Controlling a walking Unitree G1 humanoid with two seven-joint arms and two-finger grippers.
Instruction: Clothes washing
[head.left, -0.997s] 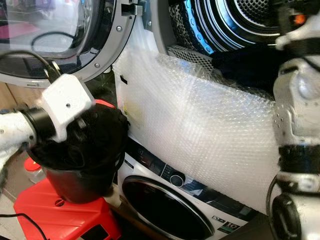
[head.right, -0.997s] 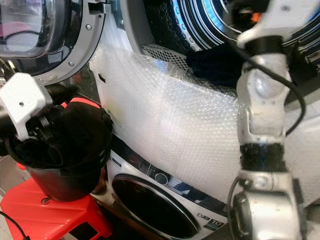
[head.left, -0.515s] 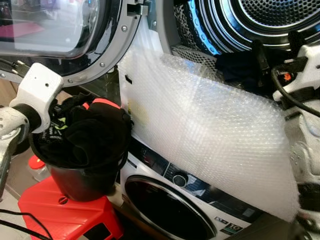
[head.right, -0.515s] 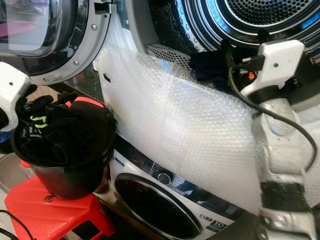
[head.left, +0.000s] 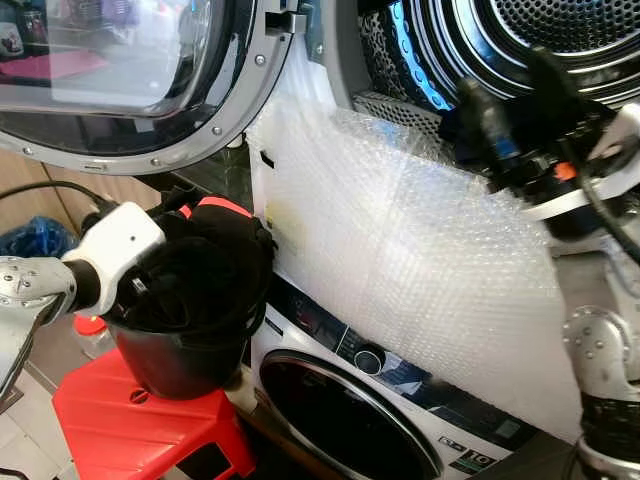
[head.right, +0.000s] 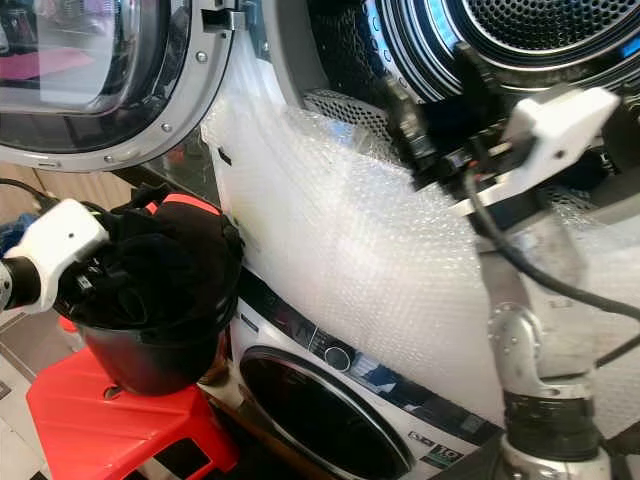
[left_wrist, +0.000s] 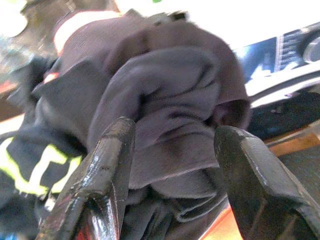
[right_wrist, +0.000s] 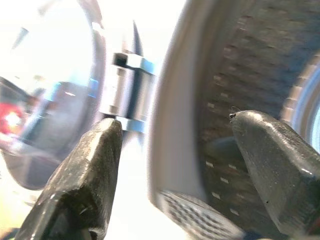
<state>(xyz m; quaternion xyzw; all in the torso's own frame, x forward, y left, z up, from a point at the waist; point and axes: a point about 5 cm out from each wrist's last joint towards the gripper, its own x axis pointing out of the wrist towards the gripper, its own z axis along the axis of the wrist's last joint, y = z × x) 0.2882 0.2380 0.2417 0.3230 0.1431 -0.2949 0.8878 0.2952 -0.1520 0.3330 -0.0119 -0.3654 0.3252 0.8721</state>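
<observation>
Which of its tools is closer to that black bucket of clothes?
Left. The left tool is open right over the clothes in the black bucket; the right tool is up at the drum opening.

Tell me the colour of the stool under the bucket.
Red; the stool shows best in the left eye view.

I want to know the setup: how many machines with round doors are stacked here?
2. The upper machine has its door swung open beside the black bucket. The lower machine sits beneath the bubble wrap, door closed.
</observation>
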